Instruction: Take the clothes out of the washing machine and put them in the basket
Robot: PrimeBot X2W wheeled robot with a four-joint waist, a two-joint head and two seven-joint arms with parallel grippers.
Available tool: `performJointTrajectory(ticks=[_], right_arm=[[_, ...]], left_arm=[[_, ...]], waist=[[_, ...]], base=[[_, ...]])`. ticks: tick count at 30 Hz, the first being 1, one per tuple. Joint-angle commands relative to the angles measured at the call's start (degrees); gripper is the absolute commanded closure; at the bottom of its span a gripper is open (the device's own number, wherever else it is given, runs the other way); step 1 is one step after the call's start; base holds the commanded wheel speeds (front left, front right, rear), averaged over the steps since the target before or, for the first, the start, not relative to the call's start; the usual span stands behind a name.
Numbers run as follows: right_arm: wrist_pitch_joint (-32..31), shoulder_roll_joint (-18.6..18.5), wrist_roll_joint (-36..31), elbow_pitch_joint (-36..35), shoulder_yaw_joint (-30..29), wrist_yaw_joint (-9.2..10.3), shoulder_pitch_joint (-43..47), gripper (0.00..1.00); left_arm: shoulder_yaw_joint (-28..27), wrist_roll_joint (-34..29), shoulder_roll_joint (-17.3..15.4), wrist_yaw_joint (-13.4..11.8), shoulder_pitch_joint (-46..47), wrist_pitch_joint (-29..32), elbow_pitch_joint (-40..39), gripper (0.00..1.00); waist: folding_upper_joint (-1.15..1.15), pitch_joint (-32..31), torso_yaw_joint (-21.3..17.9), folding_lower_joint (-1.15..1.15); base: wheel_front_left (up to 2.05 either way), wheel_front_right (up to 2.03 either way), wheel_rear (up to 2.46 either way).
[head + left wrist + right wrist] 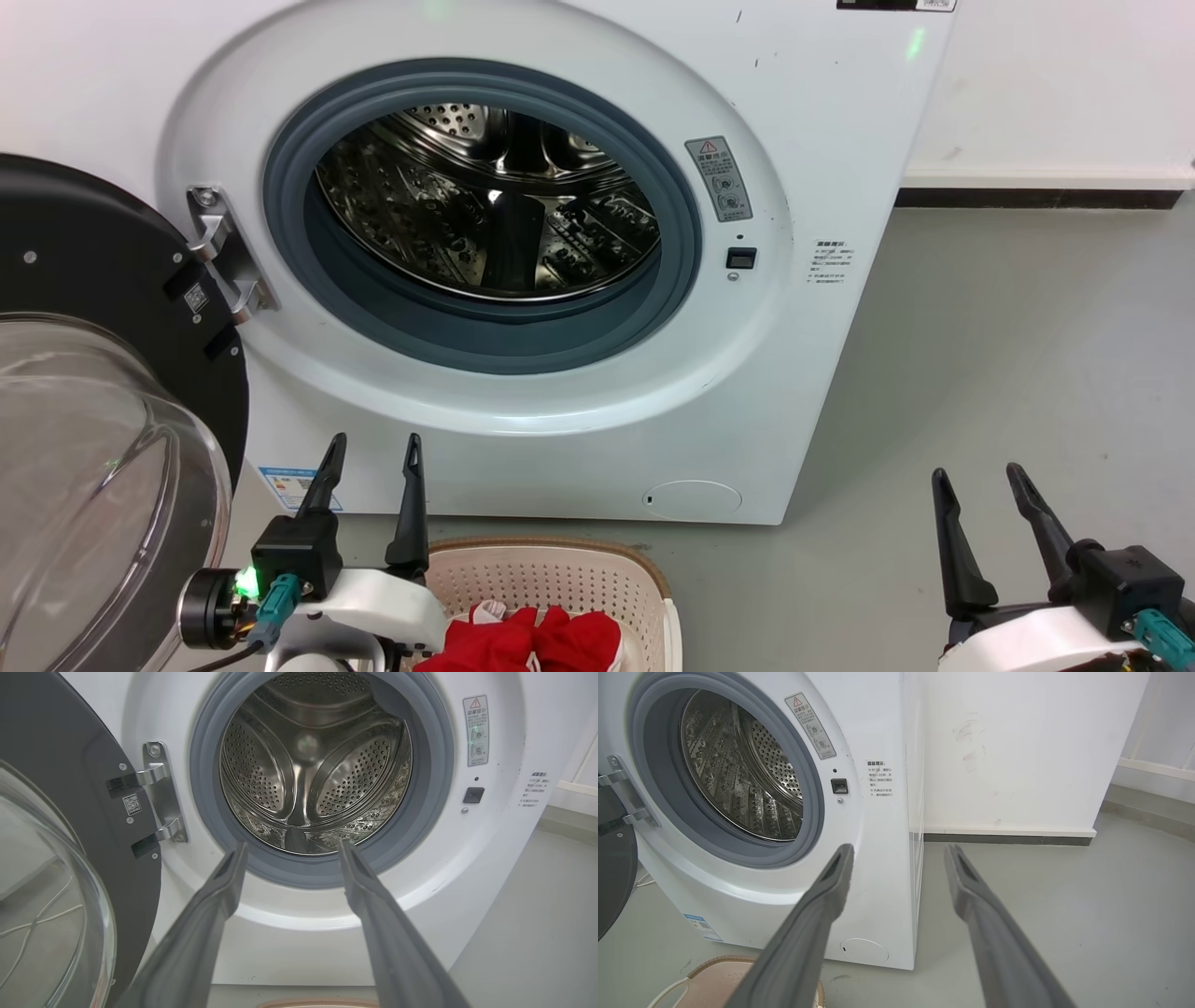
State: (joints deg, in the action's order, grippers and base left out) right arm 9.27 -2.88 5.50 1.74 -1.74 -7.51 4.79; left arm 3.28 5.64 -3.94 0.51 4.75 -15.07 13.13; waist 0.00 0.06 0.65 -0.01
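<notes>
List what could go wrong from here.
The open door stands close beside the left hand; a leftward swing could strike it. The drum looks empty, but the ring hides its front floor, so a small piece might be missed.

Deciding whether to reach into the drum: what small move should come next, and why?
Probably no reach: the washing machine shows a bare steel drum, the clothes lie in the basket, and the left claw and right claw are open and empty. I would ease both arms back and stop.
</notes>
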Motion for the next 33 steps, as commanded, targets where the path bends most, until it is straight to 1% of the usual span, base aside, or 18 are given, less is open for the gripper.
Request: performJointTrajectory(ticks=[1, 21, 22, 25, 33], right_arm=[[-0.16, 0.00, 0.32, -0.43, -0.01, 0.04, 0.52, 0.00], [-0.01, 0.00, 1.06, -0.47, 0.31, 0.03, 1.12, 0.00], [-0.22, 0.01, 0.66, -0.55, 0.31, 0.01, 0.53, 1.00], [-0.14, 0.03, 1.92, 0.06, 0.61, 0.00, 0.72, 1.00], [-1.52, -0.58, 12.53, 1.37, 0.52, 0.00, -0.73, 1.00]], left_arm=[[-0.16, -0.12, -0.37, 0.29, -0.40, -0.14, 0.37, 0.00], [0.14, -0.08, -0.75, 0.03, 0.33, -0.14, 1.75, 0.00], [0.11, 0.09, -0.71, 0.01, 0.09, 0.00, 1.74, 1.00], [-0.60, 1.40, -0.60, 0.15, 0.39, 0.69, 2.88, 1.00], [-1.94, 11.12, -0.42, 0.92, 0.78, 3.51, 2.90, 1.00]], waist=[[0.00, -0.12, -0.20, 0.01], [0.00, -0.48, -0.91, 0.01], [0.00, -0.48, -0.91, 0.01], [0.00, -0.47, -0.92, 0.01], [0.00, -0.44, -0.90, 0.01]], base=[[0.00, 0.00, 0.00], [0.00, 0.00, 0.00], [0.00, 0.00, 0.00], [0.00, 0.00, 0.00], [0.00, 0.00, 0.00]])
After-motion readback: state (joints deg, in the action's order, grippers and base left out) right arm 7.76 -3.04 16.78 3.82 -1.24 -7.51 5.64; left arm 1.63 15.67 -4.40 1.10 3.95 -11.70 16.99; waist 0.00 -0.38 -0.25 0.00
